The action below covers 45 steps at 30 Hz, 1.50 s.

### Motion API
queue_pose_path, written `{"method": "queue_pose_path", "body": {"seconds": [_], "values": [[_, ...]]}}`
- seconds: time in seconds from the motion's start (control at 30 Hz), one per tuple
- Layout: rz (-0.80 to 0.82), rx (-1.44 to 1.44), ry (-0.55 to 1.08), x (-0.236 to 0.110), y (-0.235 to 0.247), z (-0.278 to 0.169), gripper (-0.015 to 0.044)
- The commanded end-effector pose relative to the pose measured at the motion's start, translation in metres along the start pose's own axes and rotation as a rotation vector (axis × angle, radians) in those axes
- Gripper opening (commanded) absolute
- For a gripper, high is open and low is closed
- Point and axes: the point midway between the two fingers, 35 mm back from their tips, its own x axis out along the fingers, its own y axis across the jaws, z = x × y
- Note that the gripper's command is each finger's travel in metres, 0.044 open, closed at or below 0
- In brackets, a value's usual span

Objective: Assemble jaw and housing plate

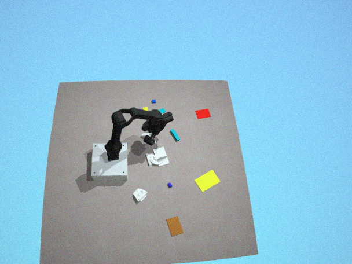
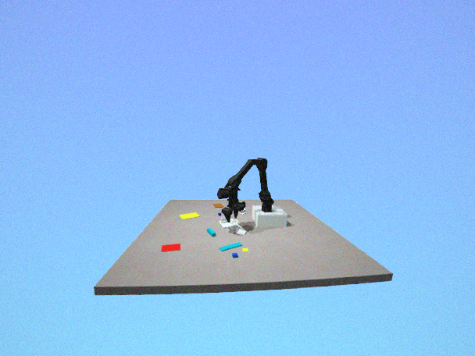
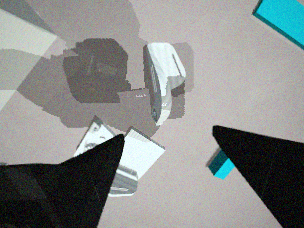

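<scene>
A white base [image 1: 165, 162] [image 3: 145, 151] stands on the table, with a curved white jaw [image 1: 156, 162] [image 3: 125, 187] on it. Tooth mesh cannot be made out. The other white jaw [image 1: 145, 135] [image 2: 241, 231] [image 3: 162, 65] lies loose on the table, partly hidden by the arm in the top view. The white housing plate [image 1: 140, 194] [image 2: 243, 211] lies apart, with two round holes. My gripper [image 2: 232, 219] [image 3: 167, 134] is open and empty, above the table near the base and loose jaw. In the wrist view its left finger partly covers the base.
A cyan bar [image 1: 175, 135] [image 2: 211, 233] [image 3: 220, 164] lies beyond the base. Another cyan piece [image 2: 230, 247] [image 3: 285, 17], a blue cube [image 1: 153, 101] and a red sheet [image 1: 203, 113] lie farther off. A yellow sheet [image 1: 207, 180] and brown sheet [image 1: 175, 226] lie elsewhere. The arm stands on a white block [image 1: 98, 165].
</scene>
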Motion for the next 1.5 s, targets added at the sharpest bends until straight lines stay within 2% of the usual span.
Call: {"method": "queue_pose_path", "body": {"seconds": [0.0,1.33,1.47], "values": [[0.007,-0.003,-0.008,0.008,0.002,0.002,0.0440],[0.008,-0.003,-0.008,0.065,0.006,0.004,0.0440],[0.008,-0.003,-0.008,0.065,0.006,0.004,0.0335]]}}
